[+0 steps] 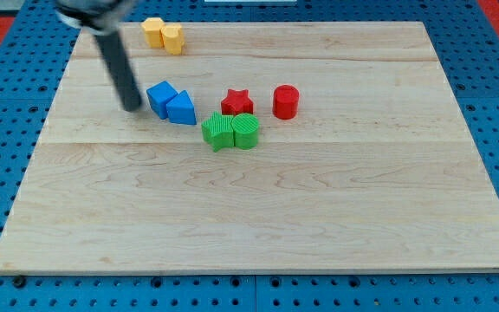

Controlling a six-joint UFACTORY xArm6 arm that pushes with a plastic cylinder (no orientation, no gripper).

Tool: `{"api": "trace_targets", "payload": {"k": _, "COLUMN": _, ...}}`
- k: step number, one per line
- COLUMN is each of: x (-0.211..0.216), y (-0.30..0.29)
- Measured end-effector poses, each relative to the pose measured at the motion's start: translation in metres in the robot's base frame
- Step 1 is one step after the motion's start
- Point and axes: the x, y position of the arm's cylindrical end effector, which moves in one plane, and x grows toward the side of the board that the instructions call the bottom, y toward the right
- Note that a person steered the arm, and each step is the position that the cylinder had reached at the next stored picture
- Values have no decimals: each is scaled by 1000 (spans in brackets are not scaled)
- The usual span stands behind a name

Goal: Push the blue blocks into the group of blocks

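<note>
My tip [132, 107] is moving over the board just left of the blue cube [160, 97], a small gap between them. A blue triangular block [181, 108] touches the cube's right side. To their right lie a red star [236, 102], a red cylinder [285, 101], a green star [218, 132] and a green cylinder [245, 131]. The green pair touch each other and sit just below the red star. The blue triangular block stands a short gap left of the green star.
Two yellow blocks [163, 35] sit together at the board's top edge, right of the rod's upper part. The wooden board [258, 208] lies on a blue perforated table.
</note>
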Motion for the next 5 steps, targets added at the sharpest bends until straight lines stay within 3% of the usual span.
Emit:
{"api": "trace_targets", "payload": {"k": 1, "x": 5, "y": 18}}
{"api": "trace_targets", "payload": {"k": 2, "x": -6, "y": -107}}
{"api": "trace_targets", "payload": {"k": 3, "x": -97, "y": -87}}
{"api": "trace_targets", "payload": {"k": 4, "x": -89, "y": 27}}
{"api": "trace_targets", "payload": {"k": 5, "x": -41, "y": 29}}
